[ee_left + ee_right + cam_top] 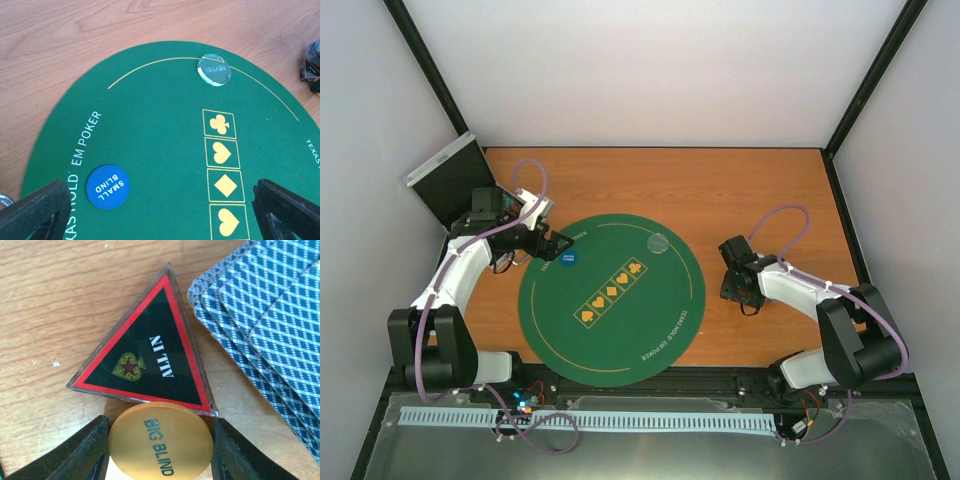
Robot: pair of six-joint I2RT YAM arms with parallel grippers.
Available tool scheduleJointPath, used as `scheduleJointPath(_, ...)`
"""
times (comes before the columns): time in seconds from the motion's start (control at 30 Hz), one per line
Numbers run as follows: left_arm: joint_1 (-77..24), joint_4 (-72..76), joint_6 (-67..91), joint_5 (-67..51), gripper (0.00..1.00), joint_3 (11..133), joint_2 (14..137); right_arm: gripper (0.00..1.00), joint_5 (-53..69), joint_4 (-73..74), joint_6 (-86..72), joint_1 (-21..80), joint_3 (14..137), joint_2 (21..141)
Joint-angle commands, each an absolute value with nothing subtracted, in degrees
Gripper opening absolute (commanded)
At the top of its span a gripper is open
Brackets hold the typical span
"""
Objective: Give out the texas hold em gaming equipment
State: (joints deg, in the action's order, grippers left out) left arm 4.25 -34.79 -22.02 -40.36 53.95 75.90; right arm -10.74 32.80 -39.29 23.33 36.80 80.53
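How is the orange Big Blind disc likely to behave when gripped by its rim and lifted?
The orange Big Blind disc looks flat and rigid, so probably light. Its smooth round rim might slip between the right gripper's fingers. It lies against the black triangle marker, so lifting could nudge that.

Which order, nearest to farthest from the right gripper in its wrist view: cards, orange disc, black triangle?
1. orange disc: between the jaws, bottom centre.
2. black triangle: just beyond the disc, mid-frame.
3. cards: fanned out along the right side.
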Motion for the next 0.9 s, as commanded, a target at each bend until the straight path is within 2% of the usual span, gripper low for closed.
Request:
scheduleJointPath(0.0,4.48,-37.37,-23.87,-42.53,1.0,56.55,76.04,0.5,-11.16,33.67,-38.86,22.68,35.95,81.16)
scheduleJointPath(0.23,4.46,-38.61,-24.84,-42.41,1.0,56.82,74.68,0.4,-10.02,34.85,-37.49,22.68,36.57,78.31)
scheduleJointPath(0.47,4.48,-41.96,-26.21,-42.39,1.0,56.82,74.05,0.35,-7.3,38.1,-33.83,26.96,39.56,71.12)
scheduleJointPath(0.67,4.48,-43.79,-27.11,-42.35,1.0,55.46,72.48,0.28,-3.17,40.15,-30.29,42.28,46.43,71.27)
scheduleJointPath(0.73,4.48,-43.76,-27.04,-42.12,1.0,55.0,71.68,0.27,-2.54,41.2,-28.85,50.32,49.59,74.45)
scheduleJointPath(0.77,4.48,-43.81,-26.92,-41.27,1.0,54.76,71.1,0.27,-3.41,43.54,-27.91,57.57,53.26,79.04)
scheduleJointPath(0.87,4.56,-43.3,-26.34,-39.65,1.0,54.35,70.51,0.25,-4.76,48.17,-27.68,64.69,57.45,86.15)
